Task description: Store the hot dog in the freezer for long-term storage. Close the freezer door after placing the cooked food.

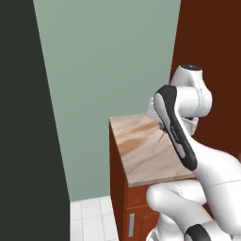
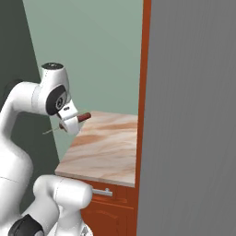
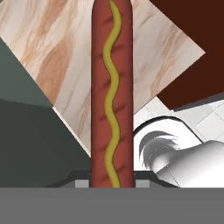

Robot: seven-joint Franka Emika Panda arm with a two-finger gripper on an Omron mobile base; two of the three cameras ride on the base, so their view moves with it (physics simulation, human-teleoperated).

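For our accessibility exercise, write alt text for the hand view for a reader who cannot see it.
A reddish-brown hot dog with a wavy yellow mustard line runs straight up the middle, gripped at its lower end by the end effector. Behind it lie a pale marble counter, dark red cabinetry and white floor tiles.

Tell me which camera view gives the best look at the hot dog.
The hand view: the hot dog runs up the middle of the picture, its wavy yellow stripe plain. The right base view shows just its reddish end and thin stick poking from the shut gripper. In the left base view the arm hides it, bar a thin stick.
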